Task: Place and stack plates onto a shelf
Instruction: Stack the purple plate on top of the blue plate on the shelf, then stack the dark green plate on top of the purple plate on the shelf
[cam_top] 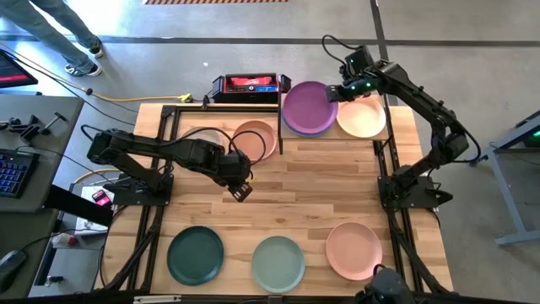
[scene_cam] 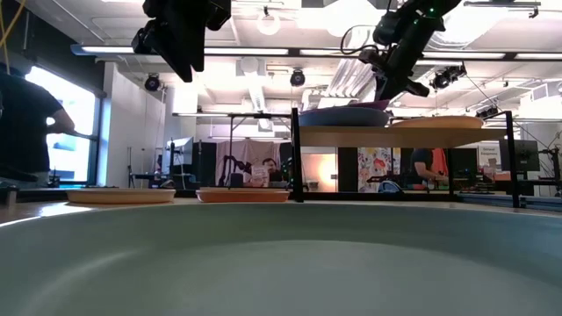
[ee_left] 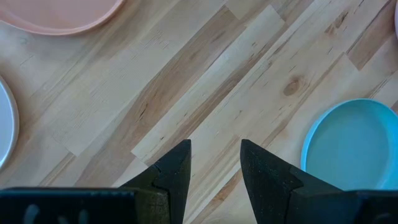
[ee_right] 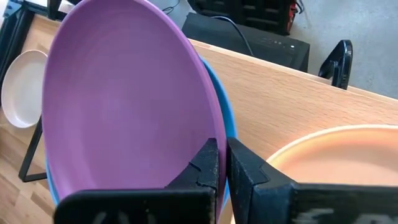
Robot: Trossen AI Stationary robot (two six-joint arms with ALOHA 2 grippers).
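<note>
The shelf [cam_top: 334,136] stands at the table's far right. It carries a purple plate [cam_top: 309,107] lying over a blue plate [ee_right: 227,121], with an orange-tan plate [cam_top: 361,118] beside them. My right gripper [cam_top: 335,93] is shut on the purple plate at its far right side. My left gripper [cam_top: 240,187] hangs open above the bare middle of the table, holding nothing. A salmon plate [cam_top: 255,139] and a cream plate [cam_top: 199,135] lie flat on the table at the far left. My right gripper pinches the purple plate's rim [ee_right: 214,138] between its two fingers, one on the plate's upper face and one under the edge. The fingers slant down from the table's far right. The plate rests over the blue plate on the shelf, its held side slightly raised [scene_cam: 376,104].
Along the near edge lie a dark green plate [cam_top: 195,255], a sage green plate [cam_top: 278,263] and a pale pink plate [cam_top: 354,249]. A black and red box [cam_top: 246,84] sits behind the table. The shelf's black posts [scene_cam: 297,154] stand at its corners. Bare wood lies around my left gripper.
</note>
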